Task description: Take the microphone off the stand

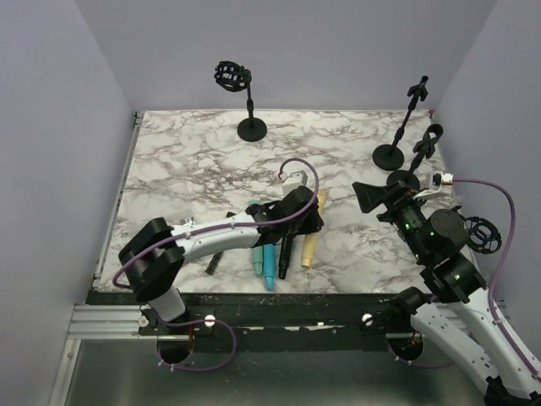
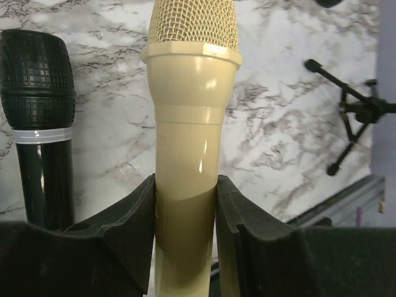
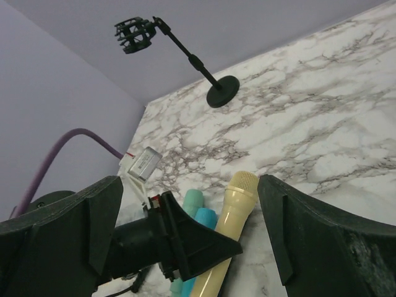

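A cream microphone [image 1: 310, 235] is held up over the marble table [image 1: 186, 169] with its mesh head pointing away. My left gripper [image 1: 303, 216] is shut on its body; in the left wrist view both black pads press the cream microphone's [image 2: 192, 117] sides at the left gripper [image 2: 185, 185]. The empty stand [image 1: 250, 101] with its shock-mount cradle stands at the back centre, also seen in the right wrist view [image 3: 185, 52]. My right gripper [image 1: 385, 196] hovers open and empty to the right, and the cream microphone [image 3: 234, 207] shows between its jaws [image 3: 192, 241].
A black microphone [image 1: 286, 252], a blue one [image 1: 269, 269] and a teal one [image 1: 258, 258] lie beside the cream one. Two more stands [image 1: 404, 118] [image 1: 428, 142] are at the back right. A small tripod stand [image 2: 356, 114] is near the right edge.
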